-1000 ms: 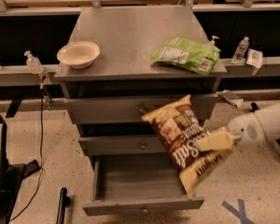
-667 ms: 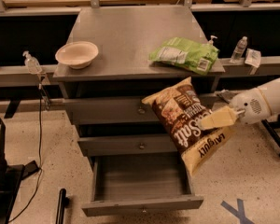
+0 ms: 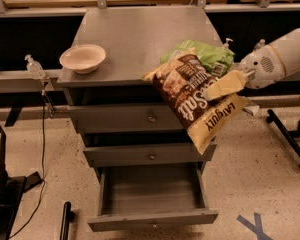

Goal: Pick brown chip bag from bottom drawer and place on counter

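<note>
The brown chip bag (image 3: 190, 95) hangs in the air in front of the cabinet's right front corner, its cream-yellow end (image 3: 216, 120) pointing down-right. My gripper (image 3: 221, 86) comes in from the right on a white arm and is shut on the bag's right side. The bag's top reaches above the counter (image 3: 140, 34) edge. The bottom drawer (image 3: 152, 196) is pulled open and its inside looks empty.
A cream bowl (image 3: 83, 58) sits on the counter's left front. A green chip bag (image 3: 205, 55) lies on the counter's right front, partly behind the brown bag. The two upper drawers (image 3: 150, 118) are shut. Black stands sit on the floor at left and right.
My gripper has lifted the brown chip bag up and slightly left, from in front of the middle drawers to counter-edge height.
</note>
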Tool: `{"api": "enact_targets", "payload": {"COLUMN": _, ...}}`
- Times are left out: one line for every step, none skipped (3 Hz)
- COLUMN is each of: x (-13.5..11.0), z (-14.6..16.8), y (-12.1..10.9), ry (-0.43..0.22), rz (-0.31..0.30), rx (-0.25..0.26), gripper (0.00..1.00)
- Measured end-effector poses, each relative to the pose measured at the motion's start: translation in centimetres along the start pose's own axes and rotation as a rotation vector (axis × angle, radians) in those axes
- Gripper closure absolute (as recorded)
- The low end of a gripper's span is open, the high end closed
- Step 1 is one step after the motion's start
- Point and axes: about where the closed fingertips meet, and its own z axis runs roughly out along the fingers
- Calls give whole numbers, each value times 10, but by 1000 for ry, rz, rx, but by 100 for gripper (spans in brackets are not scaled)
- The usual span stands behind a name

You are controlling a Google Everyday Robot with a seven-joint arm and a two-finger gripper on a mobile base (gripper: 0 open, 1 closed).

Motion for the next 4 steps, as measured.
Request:
{"api": "enact_targets", "payload": {"x": -46, "z": 6, "y": 12, "ry": 29, "rz": -19, "rx": 30, "gripper": 100}}
{"api": "enact_targets", "payload": {"x": -82, "z": 18, "y": 14, "ry": 33, "rz": -29, "rx": 21, "gripper": 100}}
{"api": "enact_targets", "payload": {"x": -125, "z": 33, "y": 9, "ry": -3, "rz": -40, "rx": 2, "gripper": 100}}
{"api": "enact_targets", "payload": {"x": -172, "z": 34, "y": -5, "ry": -136, "rz": -48, "rx": 9, "gripper": 100}}
